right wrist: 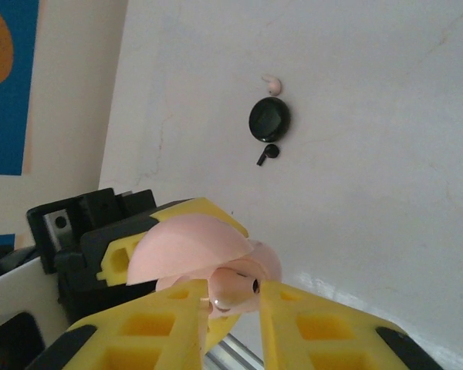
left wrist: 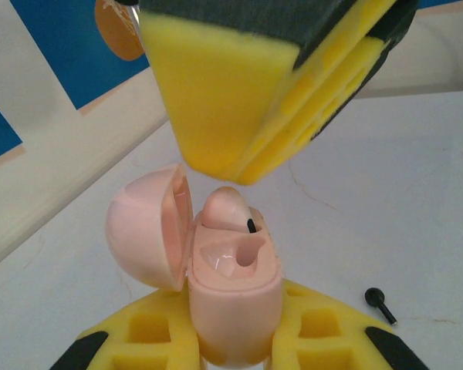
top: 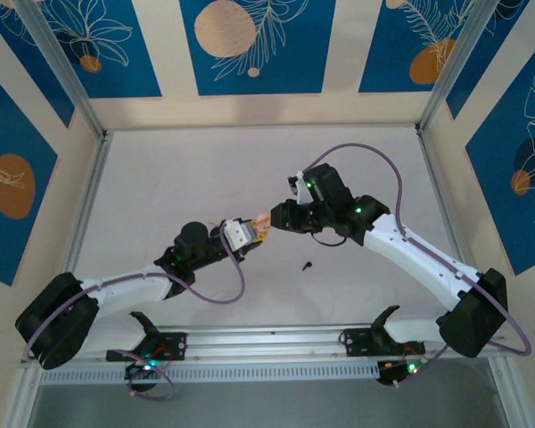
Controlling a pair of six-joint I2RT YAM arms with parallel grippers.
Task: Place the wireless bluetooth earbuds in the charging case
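White table [top: 205, 169] in a booth of cream walls with blue leaf panels [top: 250, 45]. Metal rail [top: 267, 337] along the near edge.

Obs:
- Left gripper [top: 243, 235] is clamped on the lower body of the pink case [left wrist: 235, 297], holding it upright above the table, mid-scene.
- Lid [left wrist: 143, 231] is hinged open, to the left in the left wrist view.
- Pink bud [left wrist: 225, 206] sits in the far side of the case, dark stem tip showing. Near well [left wrist: 233, 260] looks empty.
- Right gripper [right wrist: 231, 299] is poised directly over the pink bud, jaws a little apart, tips just above it. Cannot tell whether they touch it.
- Black bud [left wrist: 380, 303] lies flat on the table, right of and nearer than the case, well apart from it.

Step in hand (judgement): releasing the pink bud into its seat.
- Part the jaws only slightly so neither finger knocks the lid.
- Lift straight up so the bud is not dragged out.
- Left arm should hold the case level and motionless meanwhile.
- The bud seems to ride a little high, so a light downward press may be needed before leaving.

Count:
- grippers: 2
- case: 1
- pink bud: 2, one in the case and one beside the black disc
- black bud: 2
- black disc [right wrist: 269, 119]: 1, on the table with a black bud just beside it
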